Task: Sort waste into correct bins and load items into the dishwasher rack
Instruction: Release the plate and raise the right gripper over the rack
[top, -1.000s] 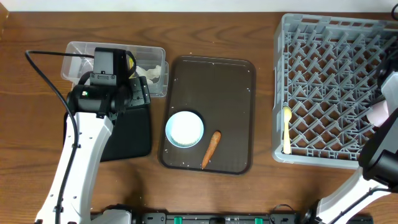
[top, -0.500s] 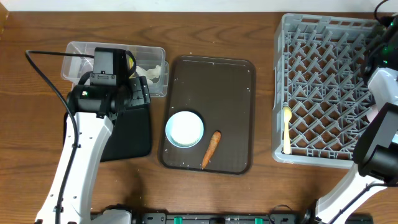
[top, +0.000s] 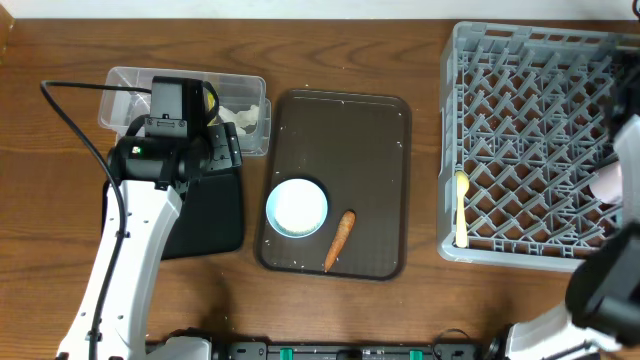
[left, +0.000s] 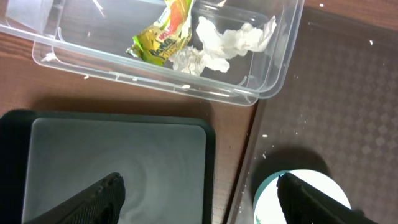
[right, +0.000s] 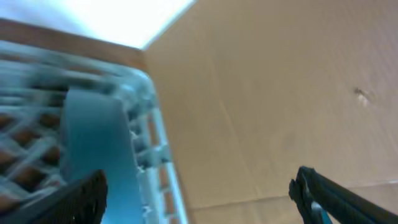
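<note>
Hovering: L gripper (left: 199, 182) over black tray (left: 118, 155) nr left edge of table (top: 50, 50), fingers wide apart, nothing btwn. Rear-left corner: clear tub (top: 120, 76) holds snack wrapper (left: 158, 40) + tissue (left: 230, 38). Mid-table: brown serving tray (top: 350, 140); white bowl (top: 297, 207) at its front-left corner, carrot (top: 340, 238) just beside bowl, nr tray's front edge. At right edge: rack (top: 530, 120); spoon (top: 461, 205) lies along its left edge, pink cup (top: 607, 186) at its right edge, partly hidden by R arm (top: 628, 140). R gripper (right: 199, 186) wide, empty; view blurred, rack corner at left.
</note>
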